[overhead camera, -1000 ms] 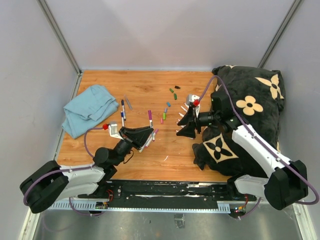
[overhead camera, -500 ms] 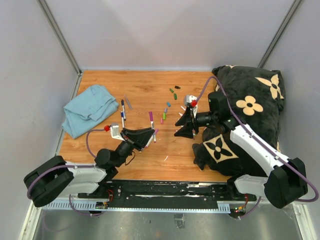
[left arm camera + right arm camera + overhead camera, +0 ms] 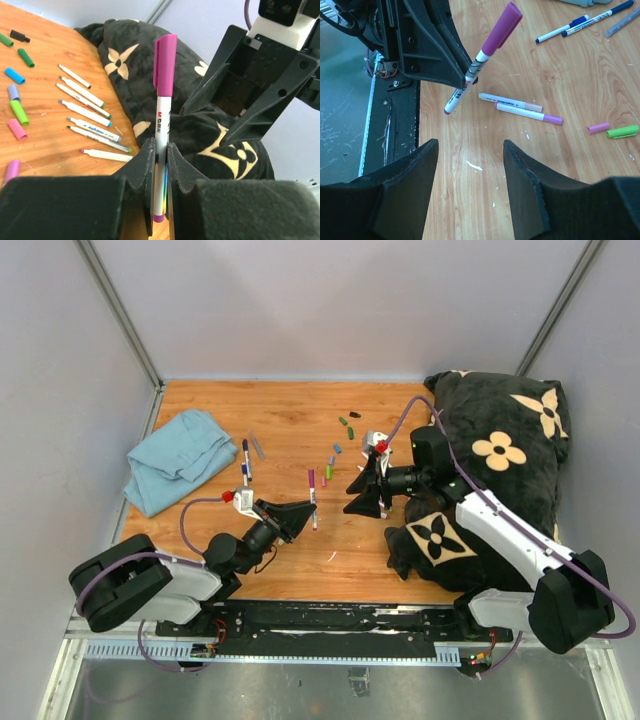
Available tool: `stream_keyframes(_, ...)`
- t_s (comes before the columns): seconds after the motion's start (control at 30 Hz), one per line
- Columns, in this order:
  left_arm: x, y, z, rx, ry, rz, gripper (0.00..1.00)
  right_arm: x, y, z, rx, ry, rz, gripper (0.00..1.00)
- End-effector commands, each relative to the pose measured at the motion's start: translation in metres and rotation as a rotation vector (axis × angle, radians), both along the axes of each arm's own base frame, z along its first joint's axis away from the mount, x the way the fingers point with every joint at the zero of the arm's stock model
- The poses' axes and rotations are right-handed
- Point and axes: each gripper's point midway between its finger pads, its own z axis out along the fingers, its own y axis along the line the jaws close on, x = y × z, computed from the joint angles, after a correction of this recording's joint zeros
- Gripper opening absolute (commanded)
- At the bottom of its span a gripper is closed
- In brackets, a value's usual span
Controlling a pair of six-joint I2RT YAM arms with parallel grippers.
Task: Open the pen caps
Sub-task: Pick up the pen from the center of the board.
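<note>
Right now the left hand [image 3: 298, 512] is clamped tight on the barrel of a white marker [image 3: 161, 127]. In the left wrist view the marker stands upright between the fingers [image 3: 142, 170]. Its purple cap [image 3: 165, 57] is on the upper end, well clear of the grip. The right hand [image 3: 362, 495] faces it from the cushion side with its jaws partly spread and nothing between them; it is near the marker but not touching it. From the right wrist camera the capped end [image 3: 501, 27] tilts up beyond the two fingertips. Loose caps [image 3: 343, 422] in green, blue, pink and black lie scattered on the wooden worktop [image 3: 290, 405] behind the two hands. A row of uncapped markers [image 3: 85, 113] lies just beside the black cushion [image 3: 500, 450] with cream flowers. Three capped markers [image 3: 245, 455] lie near a crumpled blue cloth [image 3: 178, 458] at the left edge
</note>
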Motion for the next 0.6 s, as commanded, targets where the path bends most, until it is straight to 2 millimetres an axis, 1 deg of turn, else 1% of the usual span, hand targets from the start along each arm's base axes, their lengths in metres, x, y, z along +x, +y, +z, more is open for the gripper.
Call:
stream_keyframes(0.0,-0.006,0.005,0.0584,-0.189,-0.133,0.007,0.0,-0.0017,0.0052,-0.002,0.004,-0.002,0.003,0.56)
stream_keyframes(0.57,-0.005,-0.0011,0.0607,-0.192,-0.132,0.011,0.0,-0.0039,0.0103,-0.0072,-0.006,0.019,0.012,0.56)
